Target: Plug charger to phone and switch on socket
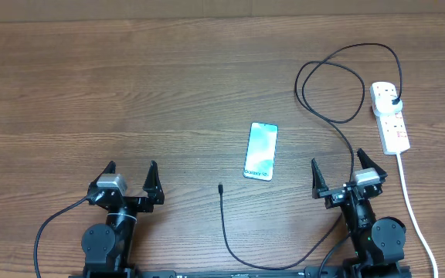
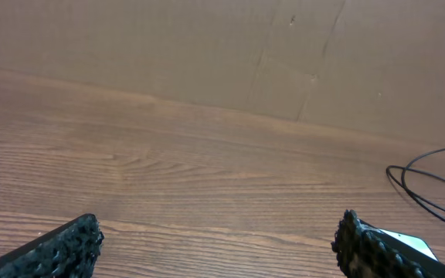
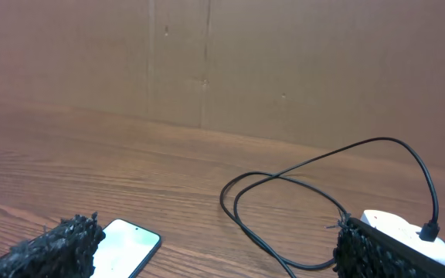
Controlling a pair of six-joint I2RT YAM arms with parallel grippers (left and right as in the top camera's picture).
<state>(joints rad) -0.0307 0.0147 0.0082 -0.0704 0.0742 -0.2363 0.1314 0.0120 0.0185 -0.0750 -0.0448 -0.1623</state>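
Both claws stand apart and empty near the near edge of the worktop (image 1: 130, 77): the left claw (image 1: 131, 171) toward the near-left corner, the right claw (image 1: 337, 166) toward the near-right.

The phone (image 1: 259, 151) lies flat right of centre, between the two arms and closer to the right one. The charger (image 1: 224, 224) ends in a small tip near the phone's near-left corner, not touching it. Its cable runs back along the near edge, passes close by the right arm and loops near the far-right corner. It ends at the black plug (image 1: 392, 103), seated in the socket (image 1: 390, 116) by the right edge.

The likeliest trouble is the tip. It is tiny and may twist or slip in the rough, knobbly pads and then meet the port crooked. The phone is slim, glossy and smooth-edged, so on this wood grain it would probably slide when pushed unless the other claw braces it.

The cable is thin, limp and springy. Hauling on it could snag the right arm, or it could drag the light plastic strip by its plug. The reddish switches are small, so an off-centre press may shove the strip instead. The white cord (image 1: 412, 201) looks thick and stiff, and it trails toward the near-right corner.
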